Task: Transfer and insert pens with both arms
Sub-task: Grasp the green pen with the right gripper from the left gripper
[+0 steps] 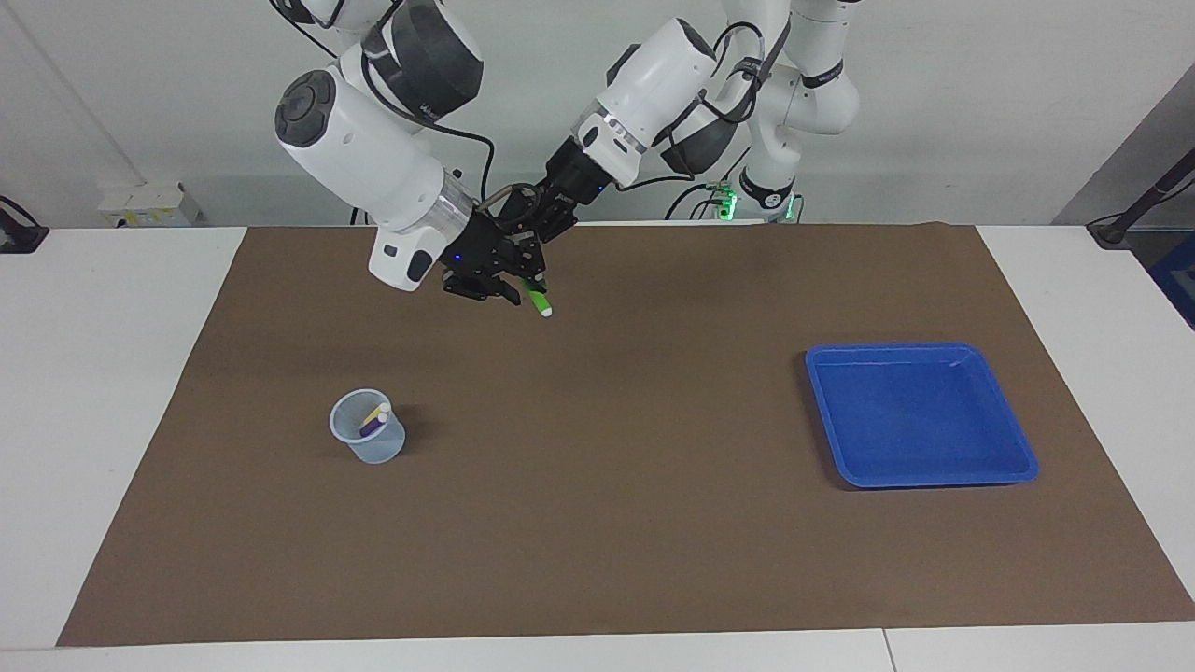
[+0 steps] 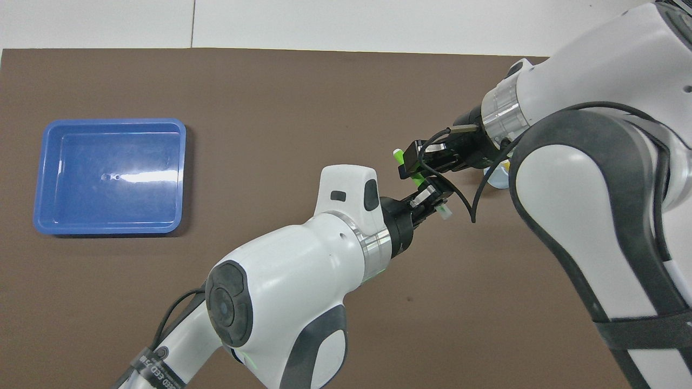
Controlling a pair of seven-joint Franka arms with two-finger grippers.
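**Green pen held between both grippers above the mat**

A clear cup (image 1: 368, 439) stands on the brown mat (image 1: 616, 523) with the yellow pen (image 1: 377, 412) and purple pen (image 1: 371, 426) inside. Over the mat, the right gripper (image 1: 504, 280) meets the green pen (image 1: 537, 301); whether its fingers pinch it cannot be told. The left gripper (image 1: 532, 229) is pressed together on that pen. A blue tray (image 1: 1022, 462) lies toward the left arm's end.
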